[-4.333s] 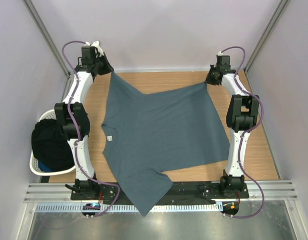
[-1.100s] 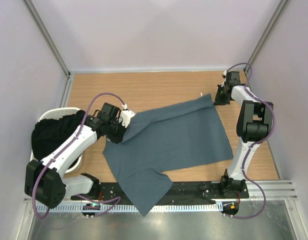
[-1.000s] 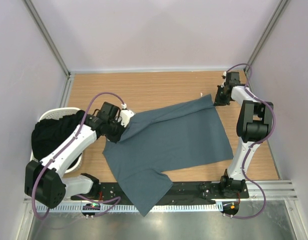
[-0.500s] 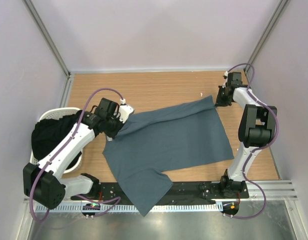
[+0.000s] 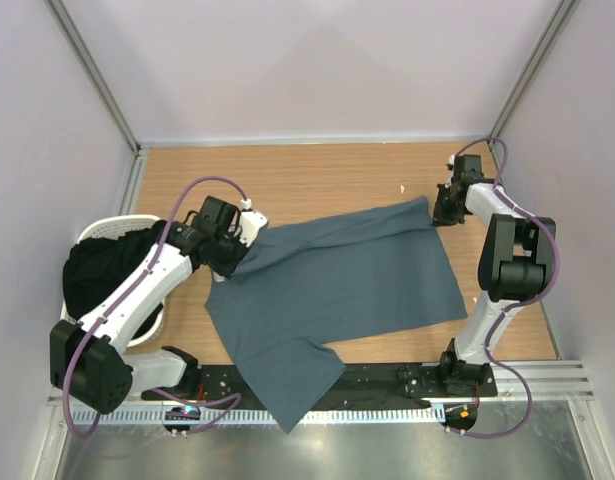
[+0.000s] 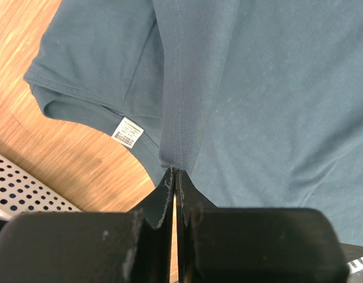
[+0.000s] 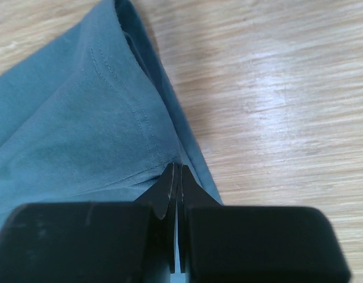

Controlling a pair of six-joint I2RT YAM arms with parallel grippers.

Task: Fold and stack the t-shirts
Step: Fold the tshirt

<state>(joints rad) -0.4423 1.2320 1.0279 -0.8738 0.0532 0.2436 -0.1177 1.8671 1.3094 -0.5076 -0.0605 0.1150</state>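
The blue-grey t-shirt [image 5: 337, 285] lies partly folded over on the bench [image 5: 317, 175]. It looks soft, light and limp and will likely sag between grips, so hems and seams are the safest holds. The left hand [image 6: 174, 177] is pressed together on a seam fold near the collar, and the right hand [image 7: 176, 171] pinches the far hem corner. The dark heap [image 5: 97, 280] in the basket [image 5: 72, 335] is too bunched to identify.

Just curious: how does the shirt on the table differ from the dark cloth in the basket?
The t-shirt is slate blue; the dark cloth is near black. The t-shirt lies spread on the table, pinched by the left gripper and right gripper; the dark cloth sits bunched in the basket, untouched. Both are fabric.
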